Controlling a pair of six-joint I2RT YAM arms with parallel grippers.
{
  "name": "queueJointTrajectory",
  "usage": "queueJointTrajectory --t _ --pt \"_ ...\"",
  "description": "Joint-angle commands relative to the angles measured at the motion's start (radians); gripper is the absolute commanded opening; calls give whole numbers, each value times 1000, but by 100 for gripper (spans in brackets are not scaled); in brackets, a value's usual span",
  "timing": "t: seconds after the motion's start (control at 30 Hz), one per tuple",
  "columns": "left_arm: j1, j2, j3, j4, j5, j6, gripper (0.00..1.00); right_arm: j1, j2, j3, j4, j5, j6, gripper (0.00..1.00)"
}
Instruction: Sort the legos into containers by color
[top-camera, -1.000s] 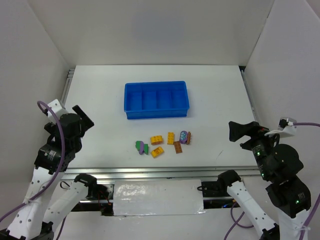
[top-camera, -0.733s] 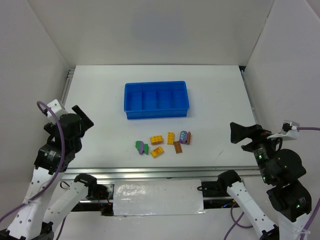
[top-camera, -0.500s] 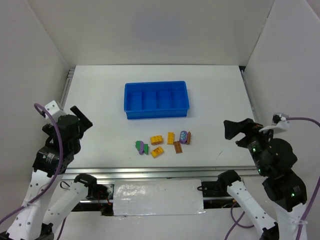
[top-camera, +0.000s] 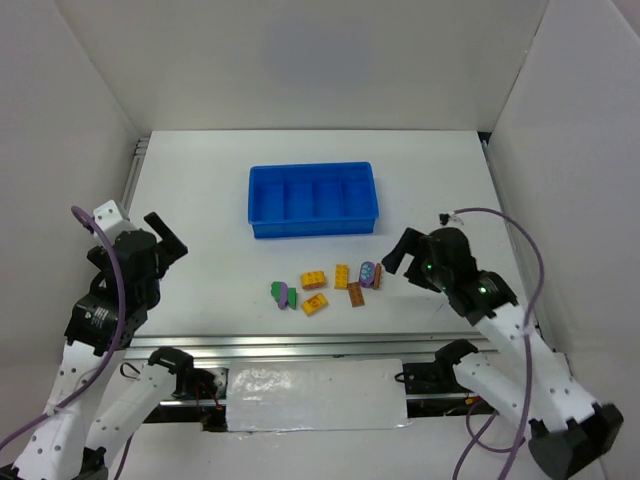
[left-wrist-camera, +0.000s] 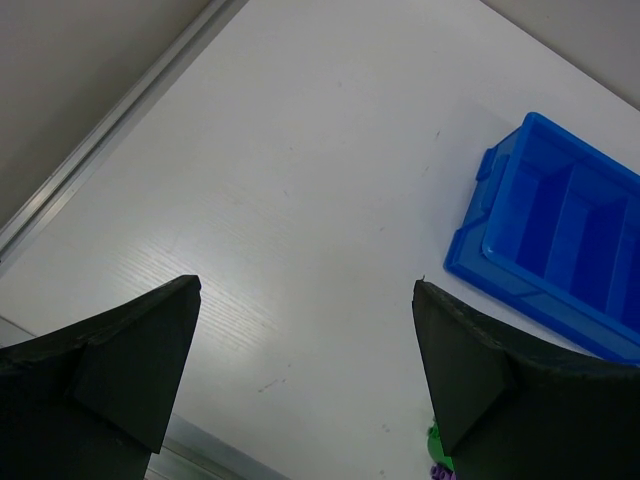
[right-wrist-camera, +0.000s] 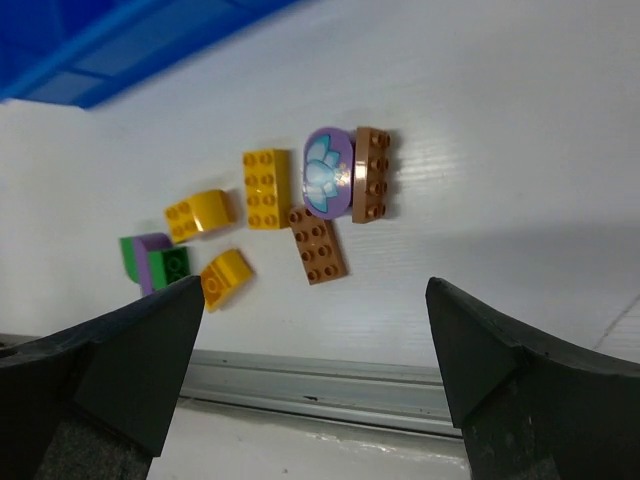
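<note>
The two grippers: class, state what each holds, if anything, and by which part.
Nothing is held. The left gripper and the right gripper both stand open; the small studded plastic bricks lie on the white table, ungripped.

left arm (top-camera: 98, 320) and right arm (top-camera: 520, 342) are white shells with chunky black joints. a purple cable (top-camera: 121, 278) loops off each. right arm has tiny pink lights (top-camera: 483, 290) on the 3 o'clock side. left tool (left-wrist-camera: 305, 290) and right tool (right-wrist-camera: 315, 285) have matte black wedge fingers.
</note>
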Motion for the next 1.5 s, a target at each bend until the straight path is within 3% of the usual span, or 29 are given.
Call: queueJointTrajectory --t 0.0,0.2,0.47,0.57,1.07,1.47 --pt "5 12 -2 44 19 30 100 91 127 -39 180 56 94 99" --pt "6 38 -8 73 99 70 100 204 475 42 175 242 143 100" --pt "5 49 -11 83 122 84 100 260 713 125 172 328 163 99" --pt "5 58 -16 90 141 93 100 263 770 133 200 323 151 95" --pt "5 78 -19 103 190 117 100 263 892 123 246 320 137 75" --pt "5 89 -22 110 204 125 100 260 833 73 318 299 75 63"
